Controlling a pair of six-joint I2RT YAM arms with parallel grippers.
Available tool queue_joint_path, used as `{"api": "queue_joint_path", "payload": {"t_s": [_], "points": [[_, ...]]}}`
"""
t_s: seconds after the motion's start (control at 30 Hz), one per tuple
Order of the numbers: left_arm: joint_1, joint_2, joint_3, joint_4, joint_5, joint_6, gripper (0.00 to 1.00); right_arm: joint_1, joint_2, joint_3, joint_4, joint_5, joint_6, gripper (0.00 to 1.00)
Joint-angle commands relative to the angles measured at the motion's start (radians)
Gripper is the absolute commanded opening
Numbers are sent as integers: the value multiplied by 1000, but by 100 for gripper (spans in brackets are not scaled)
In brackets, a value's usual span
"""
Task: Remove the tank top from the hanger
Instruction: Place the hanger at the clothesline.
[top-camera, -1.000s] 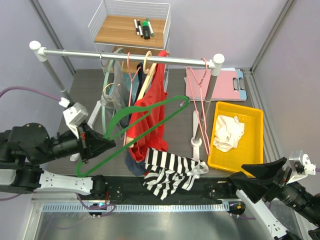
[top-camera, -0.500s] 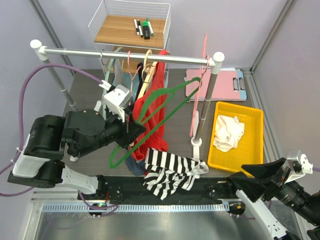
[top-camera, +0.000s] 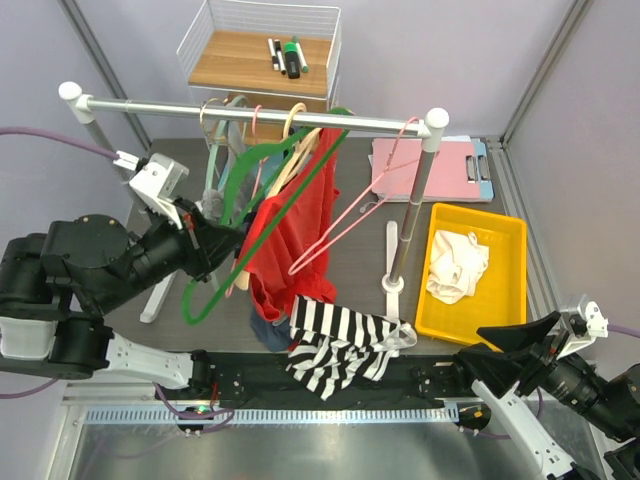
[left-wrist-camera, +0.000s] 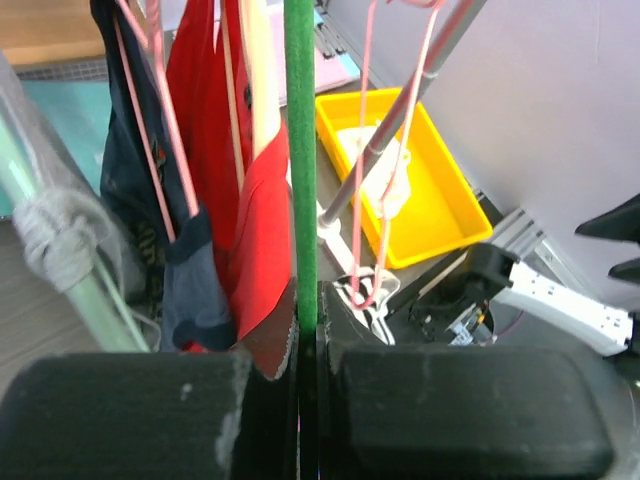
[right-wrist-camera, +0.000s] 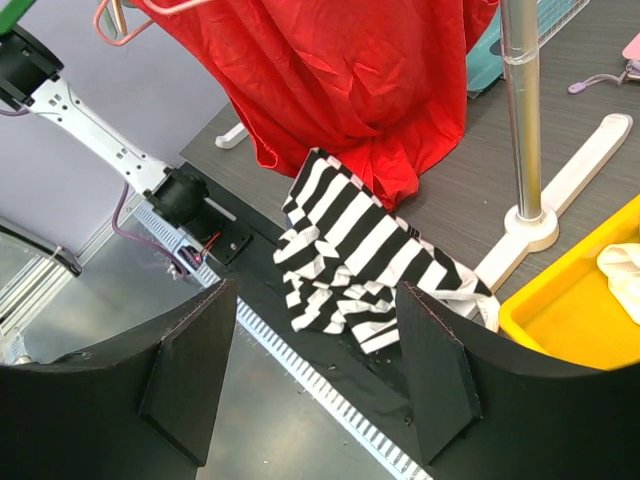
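Left tool (left-wrist-camera: 305, 345): pressed together on the bar of the green hanger (left-wrist-camera: 300, 150), raised beside the rail.
Green hanger: bare, tilted, one shoulder end up near the rail (top-camera: 250, 110).
Right tool (right-wrist-camera: 312, 300): spread wide, holding nothing, raised at the table's near right corner, aimed toward the tank top.
Tank top (top-camera: 340, 340): black-and-white striped, off any hanger, in a crumpled heap at the near edge of the table (top-camera: 355, 285), partly over the black strip (top-camera: 250, 375) and just below the hem of the red garment (top-camera: 290, 230).
Red garment: hanging from the rail on a wooden hanger, beside the green hanger.
Pink hanger (top-camera: 360, 210): bare, slanting down from the rail's right end.
Rail: a metal bar on two posts, with several more hangers and a dark garment crowded at its middle.
Yellow tray (top-camera: 505, 225): on the table right of the rail's right post, holding a white cloth (top-camera: 455, 265).
Pink clipboard (top-camera: 410, 165): flat on the table behind the tray.
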Motion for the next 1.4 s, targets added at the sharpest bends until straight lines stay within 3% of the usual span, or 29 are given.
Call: {"api": "queue_joint_path", "payload": {"t_s": [0.0,0.53,0.8,1.1,1.27,1.33,1.37], "points": [[-1,135,91,93,-100,59,0,6,-10,-2,49,1,9,70],[10,325,121,225,-290,202,0,6,-21,-61,66,1,27,70],[165,373,112,196,3,157,0,6,-24,-180,101,-7,39,70],[231,333,1,225,69,108,0,3,-23,-384,182,-11,82,70],[233,294,-81,247,80,81,0,-24,-14,-532,315,-53,125,71],[233,271,-112,256,80,76,5,-33,-4,-565,372,-59,128,74],[233,265,-121,259,80,73,14,-36,11,-579,395,-71,140,75]]}}
